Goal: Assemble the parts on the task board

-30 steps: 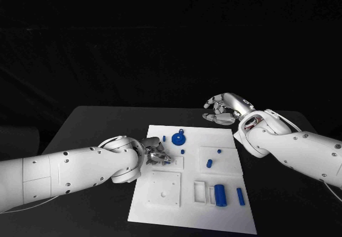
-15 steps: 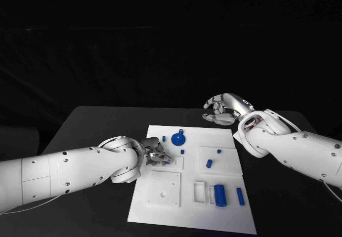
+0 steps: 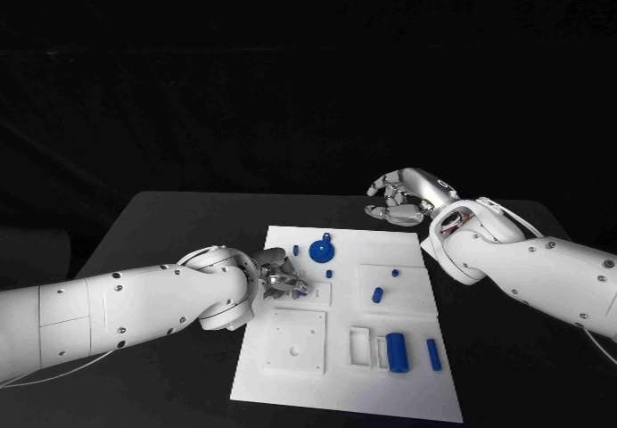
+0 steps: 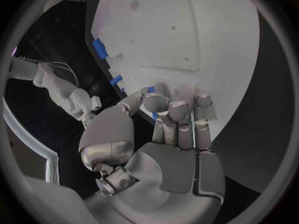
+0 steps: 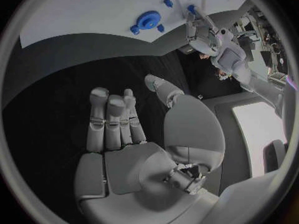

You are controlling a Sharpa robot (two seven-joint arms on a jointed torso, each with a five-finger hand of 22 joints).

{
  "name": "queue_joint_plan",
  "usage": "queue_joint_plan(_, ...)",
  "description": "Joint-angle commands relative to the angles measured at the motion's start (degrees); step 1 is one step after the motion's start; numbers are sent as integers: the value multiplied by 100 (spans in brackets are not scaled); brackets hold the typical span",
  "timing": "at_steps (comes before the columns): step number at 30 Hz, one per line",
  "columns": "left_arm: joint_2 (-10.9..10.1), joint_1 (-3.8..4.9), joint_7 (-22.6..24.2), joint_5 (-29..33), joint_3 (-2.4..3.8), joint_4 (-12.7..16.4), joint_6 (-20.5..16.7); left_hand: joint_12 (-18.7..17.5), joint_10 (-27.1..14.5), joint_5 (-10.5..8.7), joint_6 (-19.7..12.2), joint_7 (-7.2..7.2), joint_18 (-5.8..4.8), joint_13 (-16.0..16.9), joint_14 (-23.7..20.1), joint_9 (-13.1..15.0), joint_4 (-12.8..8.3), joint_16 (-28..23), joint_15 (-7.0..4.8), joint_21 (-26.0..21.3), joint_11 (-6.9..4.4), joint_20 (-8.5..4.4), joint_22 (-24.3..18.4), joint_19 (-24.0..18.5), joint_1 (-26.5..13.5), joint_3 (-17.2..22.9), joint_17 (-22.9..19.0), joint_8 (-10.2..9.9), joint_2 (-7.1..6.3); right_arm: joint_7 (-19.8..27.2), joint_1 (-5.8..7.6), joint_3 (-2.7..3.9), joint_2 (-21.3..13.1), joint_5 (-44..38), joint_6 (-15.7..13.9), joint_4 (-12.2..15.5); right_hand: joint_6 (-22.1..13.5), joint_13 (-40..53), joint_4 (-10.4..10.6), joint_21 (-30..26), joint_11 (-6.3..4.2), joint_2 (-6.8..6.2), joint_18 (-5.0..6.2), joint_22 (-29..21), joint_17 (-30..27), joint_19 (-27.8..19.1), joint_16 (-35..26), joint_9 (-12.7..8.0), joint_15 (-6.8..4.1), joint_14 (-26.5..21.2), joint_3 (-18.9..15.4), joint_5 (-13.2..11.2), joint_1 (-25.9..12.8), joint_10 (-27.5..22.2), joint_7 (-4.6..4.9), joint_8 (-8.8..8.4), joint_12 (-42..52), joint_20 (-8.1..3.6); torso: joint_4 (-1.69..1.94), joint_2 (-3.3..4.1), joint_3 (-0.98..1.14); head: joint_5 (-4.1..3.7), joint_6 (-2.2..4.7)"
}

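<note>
The white task board [image 3: 386,383] lies in the middle of the black table. My left hand [image 3: 281,276] hovers at the board's left edge with fingers curled in, pinching a small blue part [image 3: 301,290] just above a recessed white square. In the left wrist view that small blue part [image 4: 151,89] shows between the thumb and fingertips over the board [image 4: 187,40]. My right hand [image 3: 405,198] hovers beyond the board's far edge and holds nothing. Its fingers [image 5: 112,119] are partly curled with the thumb apart. A blue gear [image 3: 320,247] lies near the far edge.
Loose blue parts lie on the board: a peg [image 3: 378,295], a thick cylinder [image 3: 398,350] and a thin bar [image 3: 433,354]. A white square plate [image 3: 297,341] and a white slot block [image 3: 360,348] sit at the near left. Black table surrounds the board.
</note>
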Motion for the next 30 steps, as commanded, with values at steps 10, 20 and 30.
queue_joint_plan(10, 30, -7, 113, 161, 3, 12, 181, 36, -378, 322, 237, -132, 72, 41, -93, 24, -303, 39, -114, -33, -144, -773, 35, -30, 137, 209, -32, -129, 246, 16, 2, 2, 11, -52, 82, -8, -22, -9, 29, -13, -27, 51, 174, 99, -9, 39, 29, 8, -23, 37, -27, 37, 7, 9, 53, 25, 40, -15, -1, -3, 1, -2, 0)
queue_joint_plan(20, -21, 37, 87, 334, 63, 110, 405, 44, -375, 545, 289, -138, 63, 63, -85, 64, -444, 72, -97, -29, -151, -770, 38, -41, 160, 217, -40, -197, 322, 16, 2, 2, 18, -49, 83, -18, -22, -12, 31, -13, -28, 51, 174, 99, -9, 41, 30, 8, -23, 39, -29, 39, 5, 10, 52, 25, 42, -15, -1, -2, 1, -11, 8)
queue_joint_plan(30, -4, 152, -61, 446, 203, 67, 950, 43, -377, 565, 292, -139, 62, 66, -88, 68, -465, 74, -93, -29, -151, -770, 39, -44, 168, 221, -42, -213, 334, 16, 2, 2, 38, -49, 84, -36, -23, -15, 32, -13, -28, 52, 174, 99, -9, 43, 31, 8, -24, 40, -30, 41, 5, 11, 52, 25, 45, -16, -7, -2, 10, -3, 19)
